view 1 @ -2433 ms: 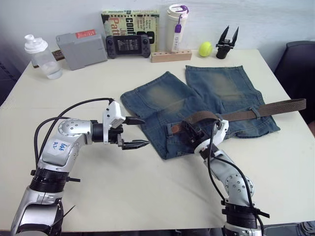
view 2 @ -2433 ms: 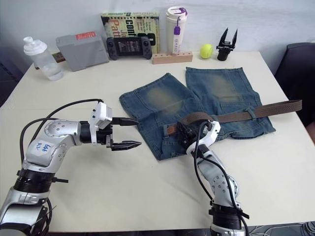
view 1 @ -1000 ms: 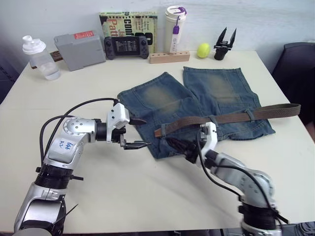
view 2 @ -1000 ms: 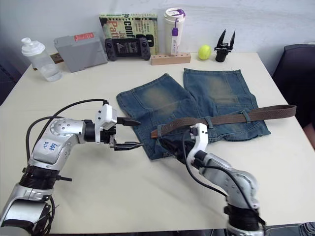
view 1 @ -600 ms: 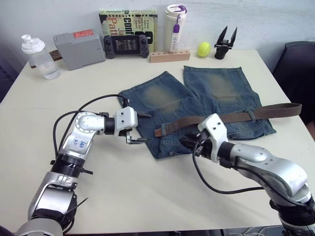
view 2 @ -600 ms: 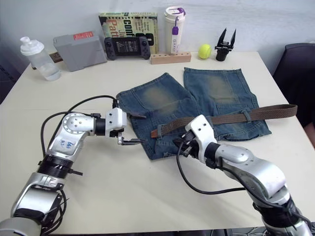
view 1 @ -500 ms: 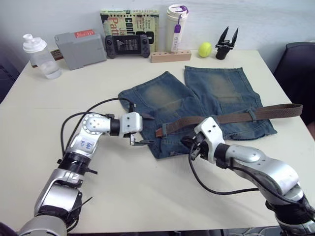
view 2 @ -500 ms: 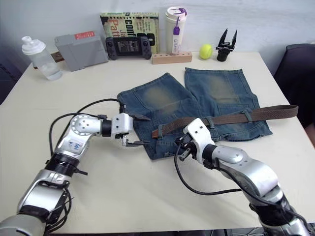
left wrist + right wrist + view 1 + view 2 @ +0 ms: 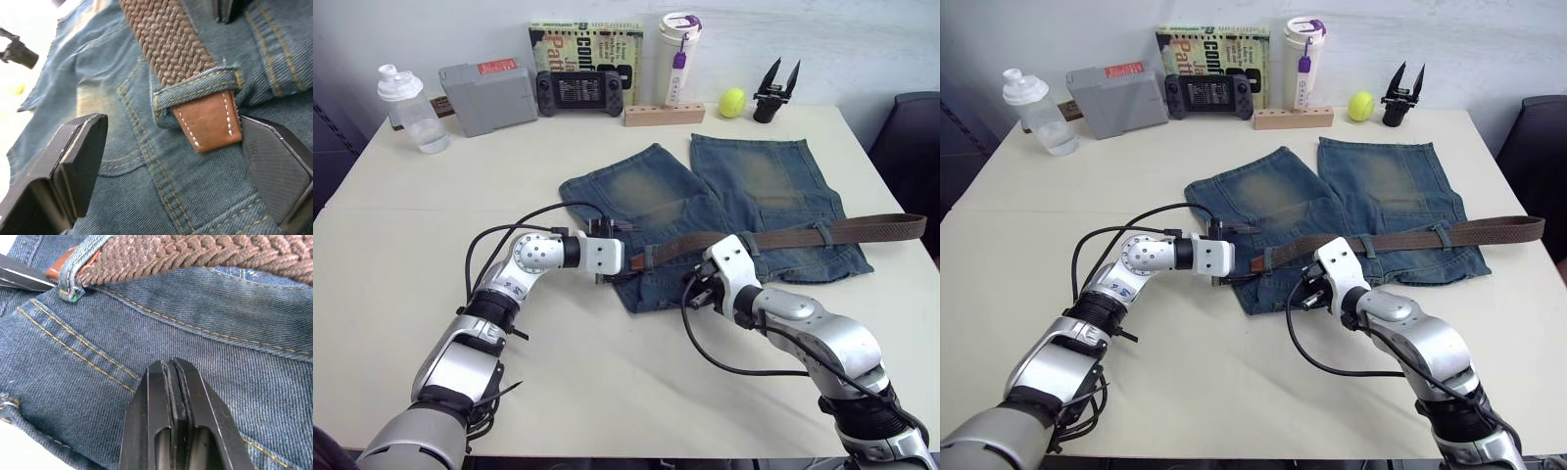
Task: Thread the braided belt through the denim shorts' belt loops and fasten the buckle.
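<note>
The denim shorts (image 9: 646, 191) lie flat with the waistband toward me. The braided belt (image 9: 783, 236) runs along the waistband under the belt loops (image 9: 819, 232), and its right end overhangs the table edge. Its tan tip (image 9: 210, 120) pokes out of the left loop (image 9: 195, 85). My left gripper (image 9: 623, 257) is open, one finger on each side of that tip and not touching it. My right gripper (image 9: 171, 377) is shut on nothing, its tips on the denim just below the belt (image 9: 195, 254). The buckle is out of view.
Along the table's far edge stand a clear bottle (image 9: 414, 110), a grey box (image 9: 489, 93), a game controller (image 9: 584, 90), a book (image 9: 582, 44), a white tumbler (image 9: 678, 54), a wooden block (image 9: 664, 114), a tennis ball (image 9: 732, 101) and a spare black gripper (image 9: 779, 90). A dark chair (image 9: 913, 137) stands at the right.
My left gripper has moved right until it straddles the belt's tip. The belt, lifted in an arch by my right gripper earlier, now lies flat on the waistband. The camera has shifted.
</note>
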You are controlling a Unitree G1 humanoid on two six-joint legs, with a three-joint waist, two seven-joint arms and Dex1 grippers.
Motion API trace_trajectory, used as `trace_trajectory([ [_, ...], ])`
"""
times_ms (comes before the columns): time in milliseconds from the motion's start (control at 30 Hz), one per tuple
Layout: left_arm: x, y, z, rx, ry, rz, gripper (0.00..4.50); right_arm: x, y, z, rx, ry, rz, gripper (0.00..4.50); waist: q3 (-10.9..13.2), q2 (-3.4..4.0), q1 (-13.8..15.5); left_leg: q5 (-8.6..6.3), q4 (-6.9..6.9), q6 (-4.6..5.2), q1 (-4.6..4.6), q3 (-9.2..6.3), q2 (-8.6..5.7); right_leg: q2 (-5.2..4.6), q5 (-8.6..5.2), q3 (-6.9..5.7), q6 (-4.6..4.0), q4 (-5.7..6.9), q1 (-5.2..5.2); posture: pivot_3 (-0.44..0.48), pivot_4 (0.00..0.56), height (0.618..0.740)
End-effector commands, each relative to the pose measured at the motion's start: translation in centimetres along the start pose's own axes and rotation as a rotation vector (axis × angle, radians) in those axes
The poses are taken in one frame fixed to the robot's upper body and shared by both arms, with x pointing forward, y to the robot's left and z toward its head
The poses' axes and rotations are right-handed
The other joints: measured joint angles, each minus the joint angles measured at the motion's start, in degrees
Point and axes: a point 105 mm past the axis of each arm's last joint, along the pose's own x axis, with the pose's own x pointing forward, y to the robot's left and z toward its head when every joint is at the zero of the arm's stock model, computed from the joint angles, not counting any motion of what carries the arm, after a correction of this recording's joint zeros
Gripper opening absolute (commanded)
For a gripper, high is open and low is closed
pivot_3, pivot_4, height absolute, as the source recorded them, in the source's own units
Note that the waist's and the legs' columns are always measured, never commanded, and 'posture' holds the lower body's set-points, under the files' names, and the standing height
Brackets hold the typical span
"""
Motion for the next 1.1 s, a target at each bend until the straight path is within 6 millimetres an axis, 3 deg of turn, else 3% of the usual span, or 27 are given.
trace_trajectory([
  [33, -0.2, 1.0, 0.3, 0.085, 0.002, 0.059, 4.50, 0.0, -0.5, -2.2, 0.029, 0.088, -0.037, 0.05, 0.0, 0.00, 0.0, 0.00, 0.00, 0.00, -0.01, 0.00, 0.00, 0.00, 0.00, -0.01, 0.00, 0.00, 0.00, 0.000, 0.150, 0.694],
  [67, -0.3, 1.1, 0.4, 0.106, 0.001, 0.064, 4.50, 0.0, -0.4, -2.3, 0.030, 0.089, -0.037, 0.05, 0.0, 0.00, 0.0, 0.00, 0.00, 0.00, -0.01, 0.00, 0.00, 0.00, 0.00, -0.01, 0.00, 0.00, 0.00, 0.000, 0.150, 0.694],
  [167, -0.4, 0.6, 0.6, 0.146, -0.016, 0.053, 3.70, 0.2, -0.4, -2.2, 0.025, 0.088, -0.039, 0.00, 0.0, 0.00, -0.1, 0.00, -0.01, 0.00, -0.01, 0.00, 0.00, 0.00, 0.00, -0.05, 0.00, 0.00, -0.01, 0.000, 0.150, 0.694],
  [433, -0.2, -0.3, 0.6, 0.231, -0.012, 0.047, 0.23, 0.3, -0.5, -1.5, 0.013, 0.079, -0.042, 0.00, 0.0, 0.00, -0.1, 0.00, -0.02, 0.00, -0.01, 0.00, 0.00, 0.00, 0.00, -0.07, 0.00, 0.01, -0.02, 0.000, 0.150, 0.694],
  [667, -2.6, 0.8, -0.9, 0.289, 0.064, 0.087, 0.10, 0.5, -0.8, -1.9, 0.018, 0.098, -0.059, 0.00, 0.0, 0.00, -0.2, 0.00, -0.03, 0.00, -0.01, 0.00, 0.00, 0.00, 0.00, -0.08, 0.00, 0.03, -0.04, 0.000, 0.150, 0.694],
  [967, -8.6, 1.2, -2.5, 0.339, 0.197, 0.074, 0.10, 1.0, -1.4, -2.7, 0.040, 0.141, -0.086, 0.00, 0.0, -0.02, -0.4, 0.00, -0.05, -0.01, 0.01, 0.01, 0.01, -0.03, 0.00, -0.11, 0.00, 0.05, -0.07, 0.000, 0.150, 0.694],
  [1033, -11.5, 1.1, -3.7, 0.355, 0.294, 0.058, 0.10, 1.2, -1.2, -2.7, 0.031, 0.146, -0.071, 0.00, 0.0, -0.06, -0.5, -0.01, -0.06, -0.02, 0.01, 0.01, 0.01, -0.04, 0.00, -0.11, -0.01, 0.04, -0.07, 0.000, 0.150, 0.694],
  [1100, -13.2, 1.1, -4.2, 0.352, 0.351, 0.059, 0.10, 1.4, -1.1, -2.7, 0.025, 0.148, -0.059, 0.00, 0.0, -0.07, -0.6, -0.01, -0.11, -0.03, 0.03, 0.00, 0.02, -0.05, 0.00, -0.10, -0.01, 0.05, -0.11, 0.000, 0.150, 0.694],
])
